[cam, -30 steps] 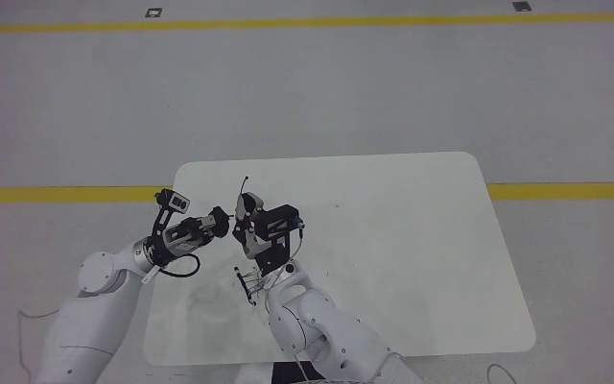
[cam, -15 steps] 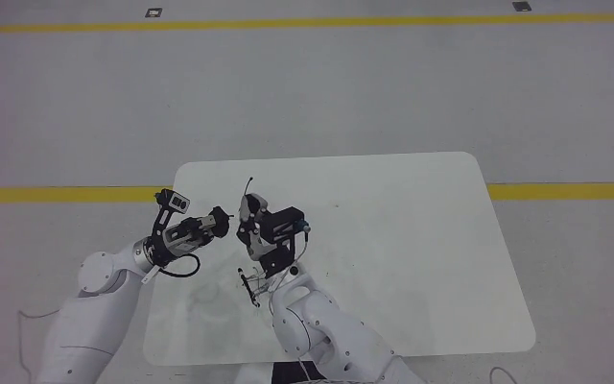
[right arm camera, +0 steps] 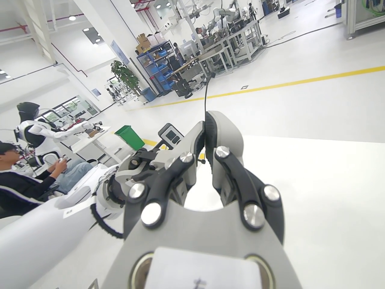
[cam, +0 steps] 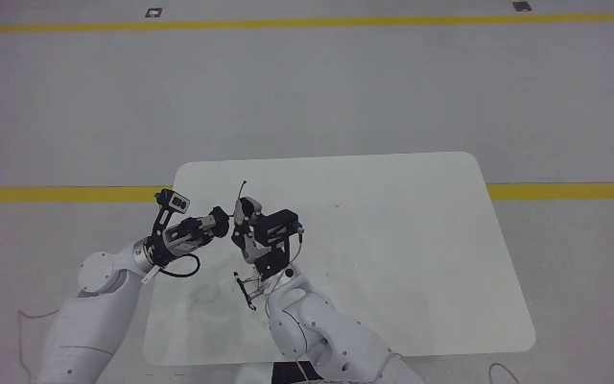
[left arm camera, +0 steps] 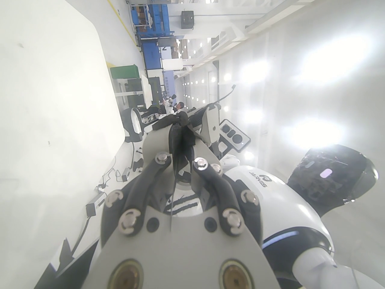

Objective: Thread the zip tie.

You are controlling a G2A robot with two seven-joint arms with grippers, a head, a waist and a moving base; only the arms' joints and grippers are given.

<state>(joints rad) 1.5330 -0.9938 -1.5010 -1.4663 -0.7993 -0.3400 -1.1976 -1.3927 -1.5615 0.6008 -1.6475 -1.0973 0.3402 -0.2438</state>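
Right hand (right arm camera: pixel 206 121): two grey fingers with black ribbed pads (right arm camera: pixel 211 133), pressed together on a tie (right arm camera: pixel 205 97). The tie is one thin black flexible strip. It runs straight up out of the fingertips and ends in a small blocky head, and the head of a second tie shows below the pads. Left hand (left arm camera: pixel 180 124) sits just beside the right one, nearly tip to tip, over the far-left part of the desk (cam: pixel 403 250). Its two fingers are also closed, pinching the second tie near its head, and the thin tail runs back along the hand toward the palm. Both hands are the same build: black curved links, round silver pins, pale grey shell. So two ties, one held in the air by each hand, the first one's head end above the right hand, clear of the desk top. There is one desk, a white, smooth slab with rounded corners. Beyond it is a pale grey floor with a slight sheen and two yellow lines (cam: pixel 384 21), one level with the desk's far part and one farther out. Two small dark square markers (cam: pixel 153 12) sit by the far line.
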